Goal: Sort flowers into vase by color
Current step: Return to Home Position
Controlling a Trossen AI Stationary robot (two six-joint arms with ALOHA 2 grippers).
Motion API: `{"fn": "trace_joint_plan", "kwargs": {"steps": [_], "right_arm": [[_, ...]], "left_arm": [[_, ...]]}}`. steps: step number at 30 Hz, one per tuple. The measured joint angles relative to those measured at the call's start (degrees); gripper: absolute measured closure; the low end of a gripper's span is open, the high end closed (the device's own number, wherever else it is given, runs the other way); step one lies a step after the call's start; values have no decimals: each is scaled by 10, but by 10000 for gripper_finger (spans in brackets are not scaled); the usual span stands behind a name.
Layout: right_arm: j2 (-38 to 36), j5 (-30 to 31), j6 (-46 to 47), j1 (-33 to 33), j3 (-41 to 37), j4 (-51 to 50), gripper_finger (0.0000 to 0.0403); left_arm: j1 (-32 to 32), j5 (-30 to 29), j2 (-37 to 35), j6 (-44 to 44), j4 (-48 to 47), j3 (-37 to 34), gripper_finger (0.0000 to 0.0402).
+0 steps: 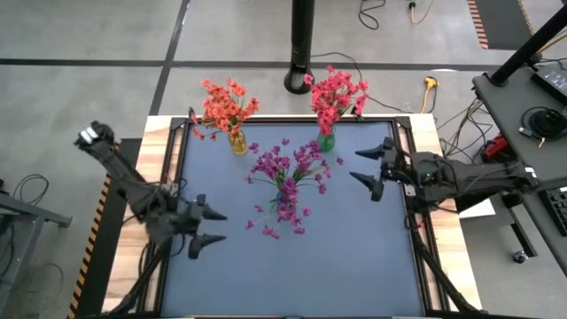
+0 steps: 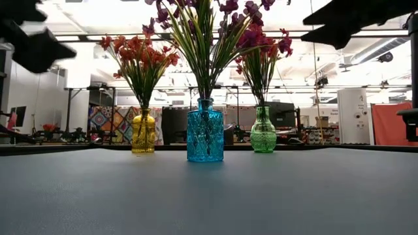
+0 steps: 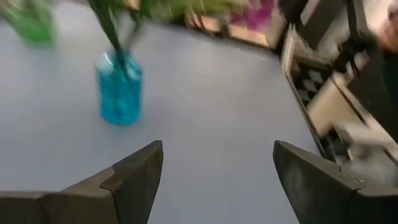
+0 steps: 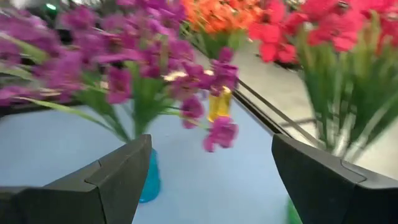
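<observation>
I see every sprig in a vase: orange flowers in the yellow vase at the back left of the mat, red flowers in the green vase back right, purple flowers in the blue vase mid-mat. Left gripper hovers over the mat's left side, jaws wide apart, holding nothing. Right gripper hovers near the green vase, jaws wide apart, empty.

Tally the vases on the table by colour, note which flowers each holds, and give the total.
yellow vase: 1, holding orange flowers
blue vase: 1, holding purple flowers
green vase: 1, holding red flowers
Total: 3 vases
</observation>
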Motion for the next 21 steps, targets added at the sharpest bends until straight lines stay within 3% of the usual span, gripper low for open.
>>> {"fn": "trace_joint_plan", "kwargs": {"steps": [4, 7, 11, 13, 17, 21], "right_arm": [[-25, 0, -11, 30, -24, 21, 78], [-38, 0, -11, 49, -43, 28, 78], [-51, -3, -39, 78, -99, 103, 78], [-58, -5, -45, 90, -128, 149, 78], [-79, -21, -55, 99, -172, 218, 78], [-102, -34, -59, 98, -189, 226, 78]], "left_arm": [[-75, -163, 2, -8, 5, 3, 114], [-101, -167, 10, -14, 32, -1, 114], [-110, -144, 46, 91, 49, -18, 114], [-110, -137, 59, 101, 49, -25, 114], [-102, -236, 55, 165, 85, -42, 114], [-98, -229, 19, 266, 99, -64, 114]]}}
